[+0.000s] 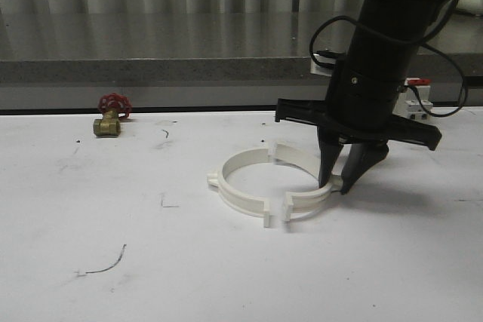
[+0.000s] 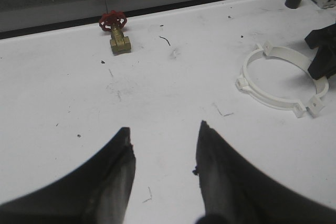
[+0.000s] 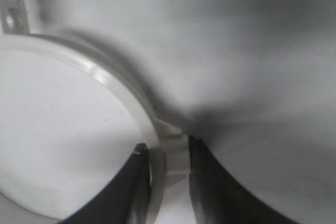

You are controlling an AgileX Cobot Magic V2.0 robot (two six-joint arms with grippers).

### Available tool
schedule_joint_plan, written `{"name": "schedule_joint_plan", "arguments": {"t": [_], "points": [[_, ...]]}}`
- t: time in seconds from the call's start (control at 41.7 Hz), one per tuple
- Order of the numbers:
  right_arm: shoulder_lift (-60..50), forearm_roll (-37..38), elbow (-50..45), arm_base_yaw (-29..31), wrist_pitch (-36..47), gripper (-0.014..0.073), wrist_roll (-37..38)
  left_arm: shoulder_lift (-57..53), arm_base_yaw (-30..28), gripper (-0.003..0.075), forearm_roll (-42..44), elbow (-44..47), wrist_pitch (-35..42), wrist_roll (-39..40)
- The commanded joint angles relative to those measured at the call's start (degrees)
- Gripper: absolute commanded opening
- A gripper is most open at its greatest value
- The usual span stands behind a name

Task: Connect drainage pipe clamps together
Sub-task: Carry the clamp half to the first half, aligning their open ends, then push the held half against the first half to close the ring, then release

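The two drainage pipe clamps lie on the white table as a loose ring. The left half [image 1: 240, 203] and the right half [image 1: 302, 157] have their end tabs facing, with small gaps between them at the back and the front. My right gripper [image 1: 341, 182] points down at the ring's right side, shut on the right half's band. In the right wrist view its fingertips [image 3: 168, 156] pinch a thick block on that white band [image 3: 113, 85]. My left gripper [image 2: 164, 127] is open over bare table, well away from the ring [image 2: 278, 98], with nothing between its fingers.
A brass valve with a red handwheel [image 1: 112, 116] [image 2: 116, 32] sits at the table's back left. A white switch with a red top [image 1: 416, 99] stands behind the right arm. A raised grey ledge [image 1: 151, 65] runs along the table's back edge.
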State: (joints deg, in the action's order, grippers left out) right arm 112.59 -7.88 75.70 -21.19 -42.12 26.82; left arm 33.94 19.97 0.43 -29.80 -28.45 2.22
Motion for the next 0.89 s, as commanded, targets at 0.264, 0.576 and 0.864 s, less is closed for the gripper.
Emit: {"name": "schedule_joint_plan", "arguments": {"t": [0.264,0.576,0.864], "points": [[-2.81,-1.84,1.84,-0.02,3.08,0.0139,0.44,0.06,-0.08,0.0283,-0.43,-1.56,4.19,0.09],[-2.81,-2.24,1.84,-0.02,3.90,0.0139,0.44,0.06,-0.08,0.0283,-0.43,-1.56,4.19,0.09],[-2.79,-1.89,1.84,-0.02,3.44,0.0139,0.44,0.06,-0.08,0.0283,-0.43,-1.56,4.19,0.09]]}}
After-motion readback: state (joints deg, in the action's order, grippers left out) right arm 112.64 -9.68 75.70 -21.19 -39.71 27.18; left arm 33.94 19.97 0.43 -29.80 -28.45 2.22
